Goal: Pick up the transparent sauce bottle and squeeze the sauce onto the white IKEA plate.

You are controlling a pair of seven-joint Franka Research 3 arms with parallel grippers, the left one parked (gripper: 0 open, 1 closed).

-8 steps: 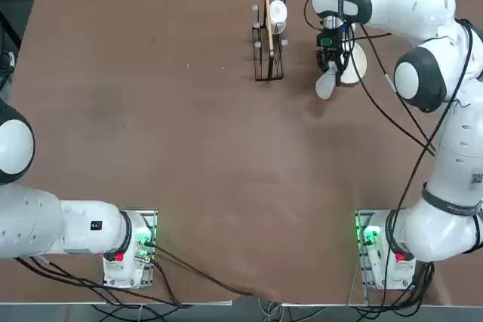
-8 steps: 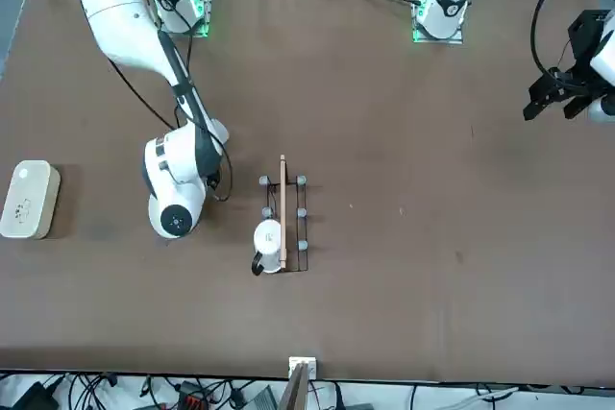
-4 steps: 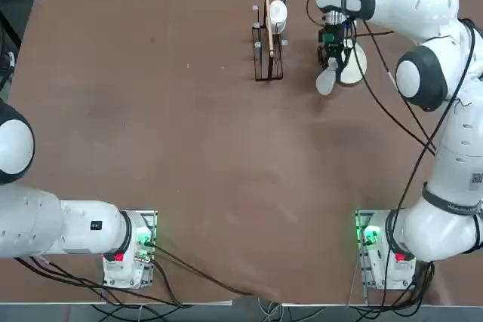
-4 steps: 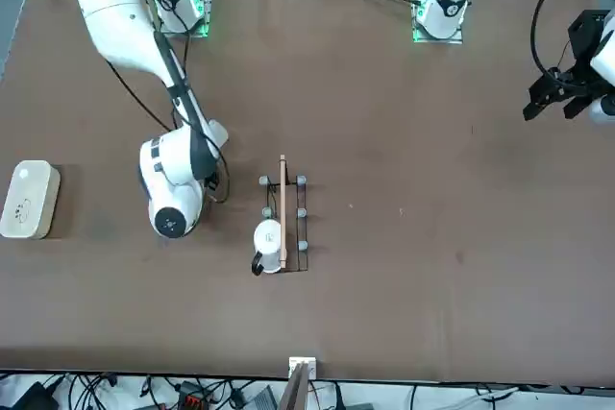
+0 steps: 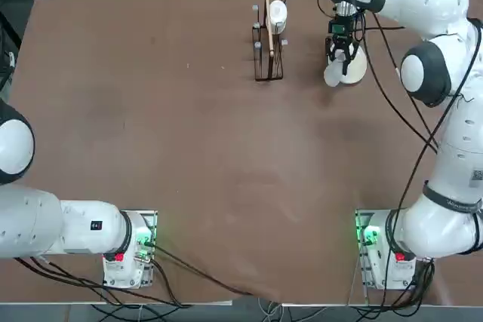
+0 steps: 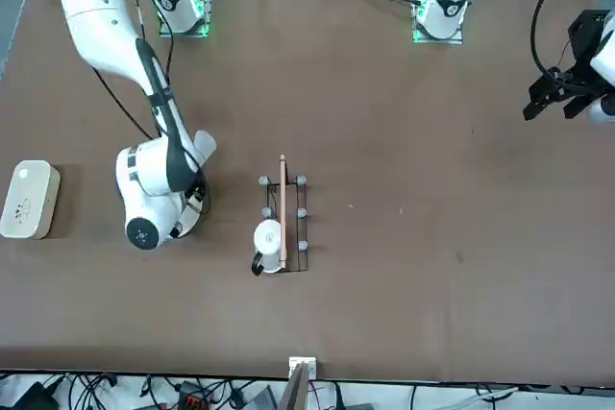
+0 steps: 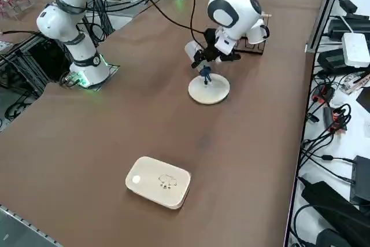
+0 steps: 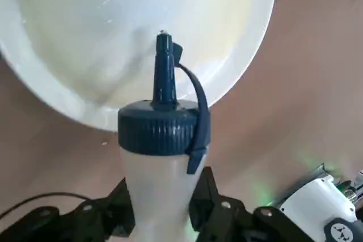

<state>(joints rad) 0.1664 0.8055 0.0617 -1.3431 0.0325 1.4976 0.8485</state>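
Note:
The transparent sauce bottle (image 8: 159, 179) has a whitish body and a dark blue cap with a thin nozzle. My right gripper (image 8: 161, 202) is shut on its body, at the far right of the table. The bottle (image 7: 195, 50) hangs tipped, nozzle down, above the white IKEA plate (image 7: 209, 91). In the wrist view the nozzle tip points at the plate (image 8: 85, 38), which looks bare. From overhead the gripper (image 5: 341, 52) and bottle (image 5: 332, 75) partly cover the plate (image 5: 361, 68). In the front view the arm hides the plate.
A dark wire rack (image 5: 268, 35) holding a white mug and a wooden stick stands just left of the plate. A white rounded box (image 7: 159, 181) lies toward the table's right edge, also seen as the box (image 6: 27, 199) in the front view.
My right arm has shifted a little to the right and toward the far edge, carrying the bottle from beside the plate to over it. The grip is unchanged.

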